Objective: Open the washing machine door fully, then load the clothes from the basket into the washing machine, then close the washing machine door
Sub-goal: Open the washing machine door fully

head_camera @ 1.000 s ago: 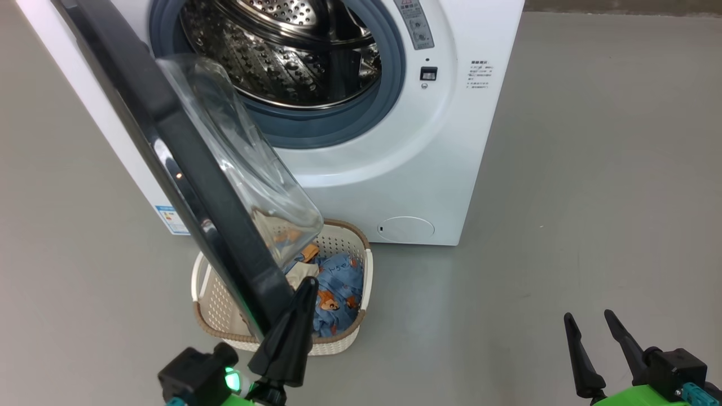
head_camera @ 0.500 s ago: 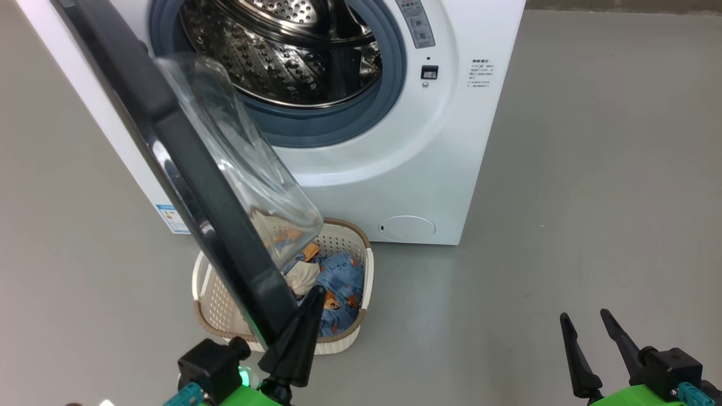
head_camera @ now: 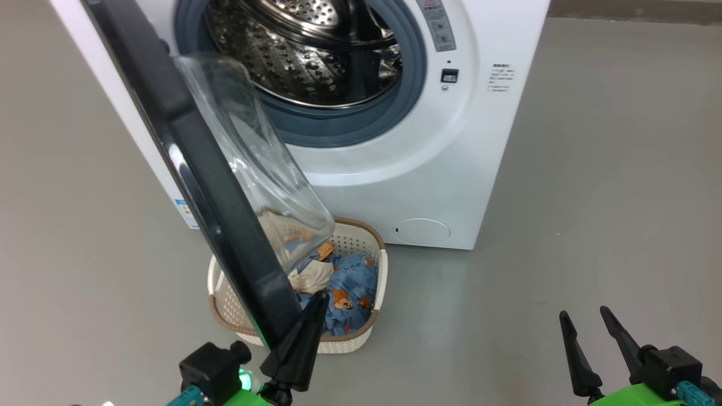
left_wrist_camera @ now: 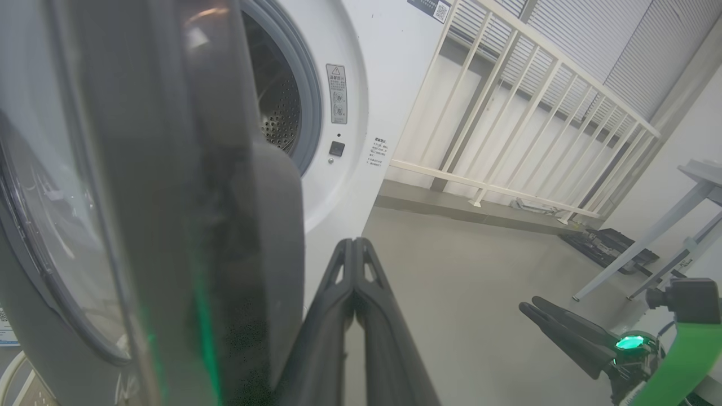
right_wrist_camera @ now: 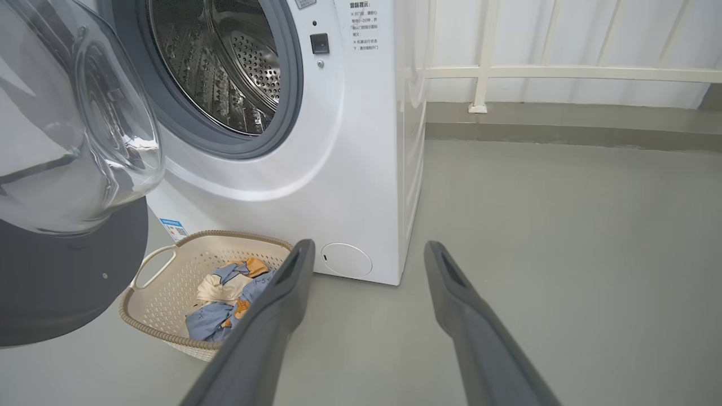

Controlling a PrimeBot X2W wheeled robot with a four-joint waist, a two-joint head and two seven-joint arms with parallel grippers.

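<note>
From my seat, the whole head view has slid to the right since half a second ago: machine (head_camera: 451,169), door (head_camera: 225,225) and basket (head_camera: 344,344) have all shifted together, so I read that as the camera moving, not the things. Against the machine, the door's angle looks the same to me. It stands partly open, swung out to the left of the drum (head_camera: 316,62), with its glass bowl (head_camera: 254,152) hanging over the basket's left part.

My left end effector (head_camera: 318,301) has its fingers pressed together on nothing. It is just beside the inner face of the door's lower rim, and I cannot tell whether it touches. A second ago the cream garment showed above the tips, and it still does. The tips now lie nearer the basket's front rim.

My right end effector (head_camera: 582,311) has kept its place at the lower right, fingers spread, over bare floor (head_camera: 592,197) and well apart from the machine.

The clothes (head_camera: 350,287) lie in the basket, which stands on the floor just before the machine's front.
</note>
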